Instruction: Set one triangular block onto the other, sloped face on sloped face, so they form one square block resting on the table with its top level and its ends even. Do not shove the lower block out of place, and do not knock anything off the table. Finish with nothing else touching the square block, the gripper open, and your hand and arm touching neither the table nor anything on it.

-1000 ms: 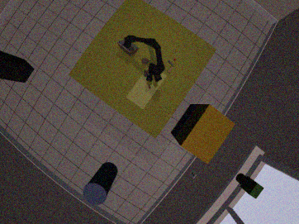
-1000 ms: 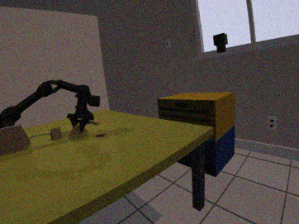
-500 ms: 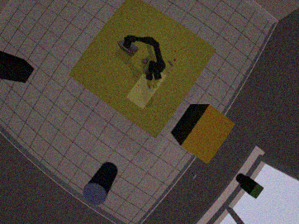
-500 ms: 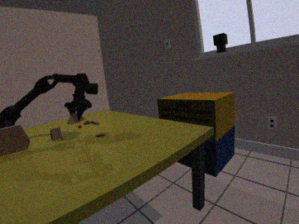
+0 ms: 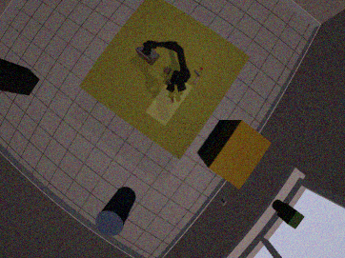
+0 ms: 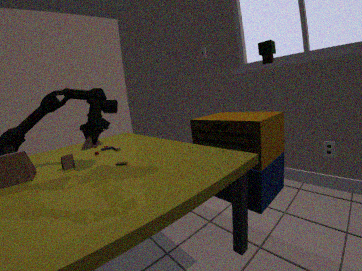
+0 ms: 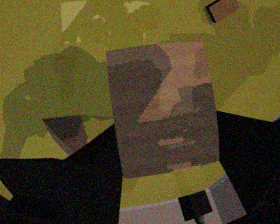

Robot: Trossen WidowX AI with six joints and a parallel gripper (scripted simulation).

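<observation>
A: One block in the hand (image 5: pixel 174 96) (image 6: pixel 91 139) (image 7: pixel 167 117). State?
B: Clamped on the held block (image 5: pixel 172 100) (image 6: pixel 88 144) (image 7: pixel 162 110), a finger on either side. Clearance over the desk (image 5: pixel 119 82) (image 6: pixel 165 181) (image 7: pixel 250 75): cannot tell.
A: Where is the lower block?
B: The lower block (image 5: pixel 167 70) (image 6: pixel 67 162) (image 7: pixel 66 132) rests on the desk, apart from the hand, back toward the arm's base. Wrist view puts it left, partly cut off by the dark finger.
A: So the next move?
B: Judgement: carry back toward the base, then match headings. Its sloped face is not readable here; confirm before lowering.
A: Risk?
B: A crooked descent could shove the lower block or leave the ends uneven.
</observation>
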